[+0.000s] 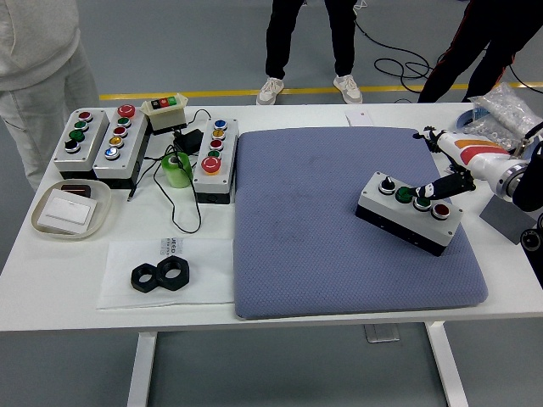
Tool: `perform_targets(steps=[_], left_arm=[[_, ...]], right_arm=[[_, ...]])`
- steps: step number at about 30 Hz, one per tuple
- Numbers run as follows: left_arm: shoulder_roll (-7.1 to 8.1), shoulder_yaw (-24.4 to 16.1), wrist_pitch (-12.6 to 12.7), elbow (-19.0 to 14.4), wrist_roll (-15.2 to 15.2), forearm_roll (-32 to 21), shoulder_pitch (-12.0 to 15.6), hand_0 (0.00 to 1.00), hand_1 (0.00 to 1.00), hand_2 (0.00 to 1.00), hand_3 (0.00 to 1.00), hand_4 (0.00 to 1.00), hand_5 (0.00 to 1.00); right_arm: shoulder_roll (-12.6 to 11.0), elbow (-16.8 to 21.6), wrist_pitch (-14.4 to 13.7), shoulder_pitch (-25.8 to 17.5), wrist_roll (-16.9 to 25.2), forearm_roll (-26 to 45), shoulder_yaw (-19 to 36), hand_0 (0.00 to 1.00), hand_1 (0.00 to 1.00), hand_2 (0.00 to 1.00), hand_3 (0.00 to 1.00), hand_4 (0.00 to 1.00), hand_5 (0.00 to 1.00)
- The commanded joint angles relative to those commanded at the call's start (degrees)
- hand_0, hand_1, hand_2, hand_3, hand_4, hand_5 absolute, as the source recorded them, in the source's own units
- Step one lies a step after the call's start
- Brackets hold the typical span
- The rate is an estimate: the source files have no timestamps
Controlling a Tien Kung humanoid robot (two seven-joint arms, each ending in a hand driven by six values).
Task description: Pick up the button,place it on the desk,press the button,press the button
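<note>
A grey button box [409, 212] with a black base lies on the blue pad [348, 220] toward its right side. Its top carries a black knob, two green buttons and a red button in a row. My right hand [434, 187] comes in from the right edge. Its dark fingers are spread open, with one fingertip [423, 194] stretched down onto the second green button [422, 202]. My left arm is not visible.
Three more button boxes [102, 144] stand at the back left beside a small switch box [165, 108], cables and a green tape roll [177, 170]. A tray [71, 209] and black nuts [159, 275] lie front left. A grey block [509, 212] sits at the right edge. People stand behind the table.
</note>
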Motion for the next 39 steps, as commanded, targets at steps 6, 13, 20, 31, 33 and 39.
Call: perform_targets(steps=[6,13,20,31,33,39], left_arm=[[-0.09,0.6,-0.1,0.0,-0.1,-0.1,-0.2,0.747,0.915,0.965,0.872,0.569,0.998],[-0.09,1.3,-0.1,0.0,-0.2,-0.6,-0.6,0.747,0.915,0.965,0.871,0.569,0.998],[-0.17,2.4,0.0,0.0,-0.4,-1.5,-0.5,0.747,0.916,0.965,0.871,0.568,0.998],[-0.35,4.3,0.2,0.0,-0.6,-3.5,-0.9,0.746,0.914,0.965,0.869,0.565,0.998],[-0.34,4.7,0.3,0.0,-0.7,-4.0,-1.0,0.746,0.914,0.965,0.869,0.565,0.998],[-0.35,5.0,0.3,0.0,-0.7,-4.3,-1.0,0.746,0.914,0.965,0.869,0.566,0.998]], right_arm=[[1.5,-1.4,-1.7,-1.0,-0.3,0.0,-0.7,0.939,0.919,0.957,0.949,0.909,0.383],[2.8,-2.3,-2.7,-1.1,-0.5,0.0,-1.0,0.937,0.914,0.951,0.942,0.905,0.374],[5.2,-3.1,-3.3,-1.6,-0.1,0.0,0.9,0.937,0.911,0.949,0.935,0.904,0.371],[6.1,-5.1,-5.1,-2.4,-0.5,0.0,0.2,0.932,0.905,0.944,0.927,0.897,0.352],[6.0,-5.5,-5.7,-2.6,-0.6,0.0,0.0,0.932,0.905,0.944,0.927,0.897,0.352],[6.2,-6.4,-6.6,-3.1,-0.7,0.0,0.0,0.931,0.903,0.937,0.923,0.894,0.347]])
